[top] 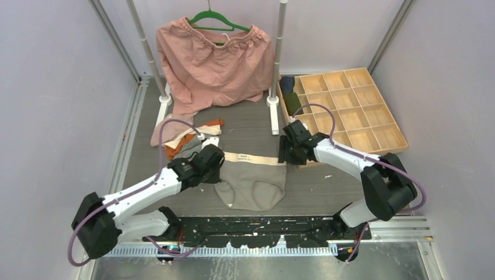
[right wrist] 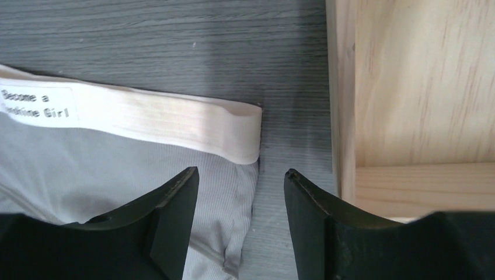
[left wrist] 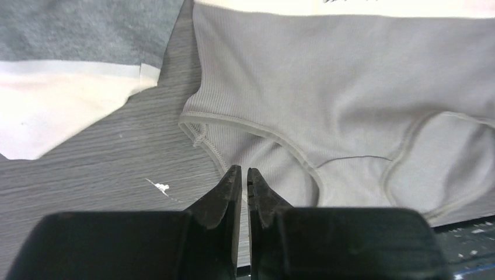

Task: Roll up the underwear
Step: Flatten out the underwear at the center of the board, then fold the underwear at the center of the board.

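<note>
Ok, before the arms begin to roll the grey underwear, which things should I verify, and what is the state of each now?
1. Grey underwear lies flat, spread out: ok.
2. Right tool open at the right end of the waistband: ok.
3. Left tool open for a grasp: not ok, it is shut, at the leg hem.
4. Right tool apart from the wooden tray: cannot tell, very close.
5. Neighbouring underwear apart from the grey piece: ok, bare table between.

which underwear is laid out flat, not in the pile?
The grey pair with the cream waistband, spread flat between the left gripper and the right gripper. The pink, cream and orange ones overlap in a heap further left.
</note>
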